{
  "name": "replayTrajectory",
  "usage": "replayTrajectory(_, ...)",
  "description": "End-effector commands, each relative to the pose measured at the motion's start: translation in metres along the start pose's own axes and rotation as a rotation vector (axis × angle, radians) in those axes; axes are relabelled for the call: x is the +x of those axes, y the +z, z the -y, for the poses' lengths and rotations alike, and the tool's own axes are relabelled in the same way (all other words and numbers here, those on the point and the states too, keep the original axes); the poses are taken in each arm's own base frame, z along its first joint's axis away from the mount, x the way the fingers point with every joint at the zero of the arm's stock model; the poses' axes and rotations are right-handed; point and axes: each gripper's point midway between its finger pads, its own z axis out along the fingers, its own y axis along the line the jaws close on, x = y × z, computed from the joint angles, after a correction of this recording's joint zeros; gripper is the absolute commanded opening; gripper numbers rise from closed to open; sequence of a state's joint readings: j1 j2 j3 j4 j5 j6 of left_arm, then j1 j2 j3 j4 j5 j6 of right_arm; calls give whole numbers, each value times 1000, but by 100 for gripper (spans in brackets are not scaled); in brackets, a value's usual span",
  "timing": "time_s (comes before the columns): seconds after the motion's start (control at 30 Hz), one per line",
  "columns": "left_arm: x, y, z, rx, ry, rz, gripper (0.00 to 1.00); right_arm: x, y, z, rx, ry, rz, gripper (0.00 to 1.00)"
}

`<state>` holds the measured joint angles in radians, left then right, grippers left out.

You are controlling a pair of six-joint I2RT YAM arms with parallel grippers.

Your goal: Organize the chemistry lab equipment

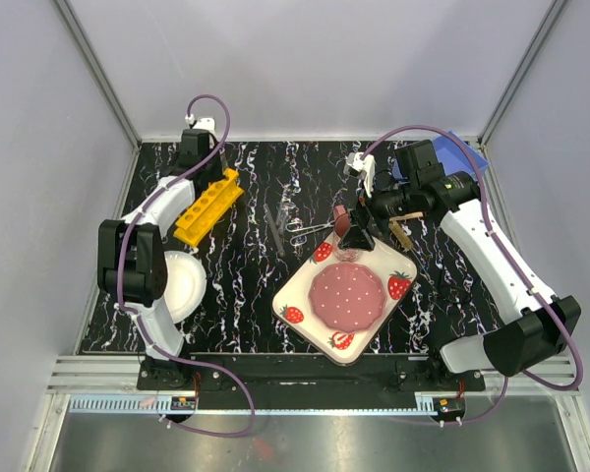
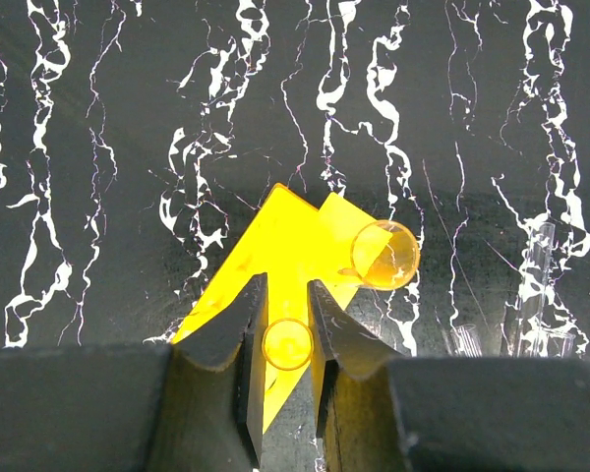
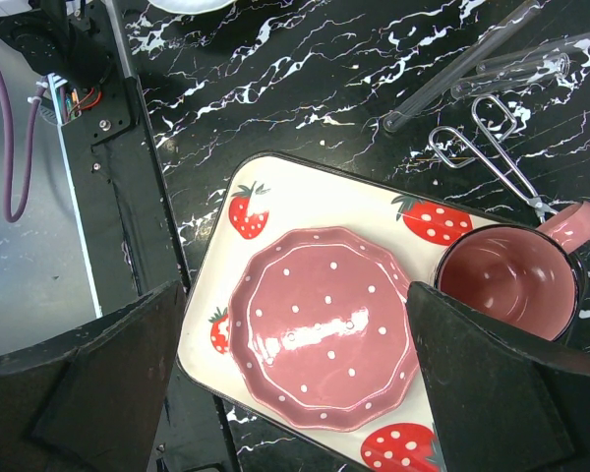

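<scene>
The yellow rack point(image 1: 207, 205) lies at the table's back left, and the left wrist view looks straight down on it point(image 2: 285, 246). My left gripper point(image 2: 287, 320) is shut on a thin clear tube point(image 2: 287, 344), seen end-on over the rack. A second tube point(image 2: 385, 255) stands in the rack beside it. More clear tubes point(image 1: 273, 224) point(image 3: 472, 69) lie on the table's middle, next to the metal loop-handled tongs point(image 1: 305, 228) point(image 3: 492, 157). A wooden clamp point(image 1: 400, 233) lies near the right arm. My right gripper point(image 3: 297, 295) hangs open above the tray with nothing between its fingers.
A strawberry-print tray point(image 1: 310, 285) holds a pink dotted plate point(image 3: 324, 329) and a pink mug point(image 3: 506, 280). A round white plate point(image 1: 182, 283) sits at the left edge. A blue object point(image 1: 477, 157) lies at the back right corner.
</scene>
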<state>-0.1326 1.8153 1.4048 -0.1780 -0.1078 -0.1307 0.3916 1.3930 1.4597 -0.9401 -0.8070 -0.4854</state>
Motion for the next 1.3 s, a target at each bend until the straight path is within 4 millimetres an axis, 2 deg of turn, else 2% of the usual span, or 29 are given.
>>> replayTrajectory(0.0, -24, 2, -4, -31, 10, 103, 6, -6, 0, 0, -20, -10, 25, 100)
replayTrajectory(0.4, -8, 12, -3, -30, -3, 76, 7, -6, 0, 1, -21, -4, 22, 100)
replayTrajectory(0.73, -3, 15, -5, -41, -2, 59, 10, -6, 0, 1, -27, 0, 22, 100)
replayTrajectory(0.93, -7, 12, -4, -41, -18, 59, 24, -6, 1, 1, -29, 3, 19, 100)
replayTrajectory(1.2, -24, -6, -5, -41, -24, 90, 38, -5, 1, 2, -31, 11, 17, 100)
replayTrajectory(1.27, -27, -10, -7, -48, -29, 95, 45, -5, 1, 1, -31, 12, 16, 100)
